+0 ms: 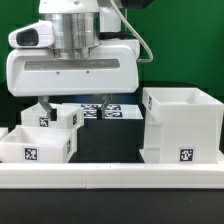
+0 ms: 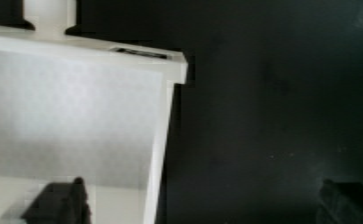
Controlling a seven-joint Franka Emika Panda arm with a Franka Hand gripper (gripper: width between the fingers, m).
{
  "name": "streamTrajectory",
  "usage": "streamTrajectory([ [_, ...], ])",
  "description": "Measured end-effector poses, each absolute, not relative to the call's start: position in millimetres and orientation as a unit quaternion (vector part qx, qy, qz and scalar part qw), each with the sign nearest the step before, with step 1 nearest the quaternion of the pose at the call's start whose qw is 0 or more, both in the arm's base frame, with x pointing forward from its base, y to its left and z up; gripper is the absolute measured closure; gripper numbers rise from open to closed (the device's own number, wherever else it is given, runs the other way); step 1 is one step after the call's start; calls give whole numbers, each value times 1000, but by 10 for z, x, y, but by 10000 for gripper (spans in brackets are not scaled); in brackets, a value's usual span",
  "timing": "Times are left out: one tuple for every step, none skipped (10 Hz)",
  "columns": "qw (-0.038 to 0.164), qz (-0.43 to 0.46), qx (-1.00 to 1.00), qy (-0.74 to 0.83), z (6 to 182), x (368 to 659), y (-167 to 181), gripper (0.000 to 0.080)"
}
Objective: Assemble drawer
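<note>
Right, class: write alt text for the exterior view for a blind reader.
The robot's open two-finger gripper hangs over a small white open-topped box at the exterior view's left of a black table; a larger white open box stands at the exterior view's right.

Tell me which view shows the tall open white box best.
The exterior view: the tall open box stands whole there, a tag low on its front. The wrist view shows only part of an open white box close up, which I cannot tie to the tall one.
</note>
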State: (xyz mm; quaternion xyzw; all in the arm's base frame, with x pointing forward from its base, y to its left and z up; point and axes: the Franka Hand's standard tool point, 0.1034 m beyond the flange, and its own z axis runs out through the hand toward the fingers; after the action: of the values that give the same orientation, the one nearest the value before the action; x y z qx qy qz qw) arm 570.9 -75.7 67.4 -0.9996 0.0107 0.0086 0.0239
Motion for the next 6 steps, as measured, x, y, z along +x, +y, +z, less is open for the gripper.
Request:
streamTrajectory([
  [23,17,-999,17,570,5665,-811,150],
  [26,22,-999,28,491,5638,-852,150],
  [26,26,-999,30,434,5619,-856,150],
  [27,30,-999,32,367,5593,-853,150],
  [27,29,-999,34,302,5586,-866,150],
  [24,27,-999,34,241,5576,-885,150],
])
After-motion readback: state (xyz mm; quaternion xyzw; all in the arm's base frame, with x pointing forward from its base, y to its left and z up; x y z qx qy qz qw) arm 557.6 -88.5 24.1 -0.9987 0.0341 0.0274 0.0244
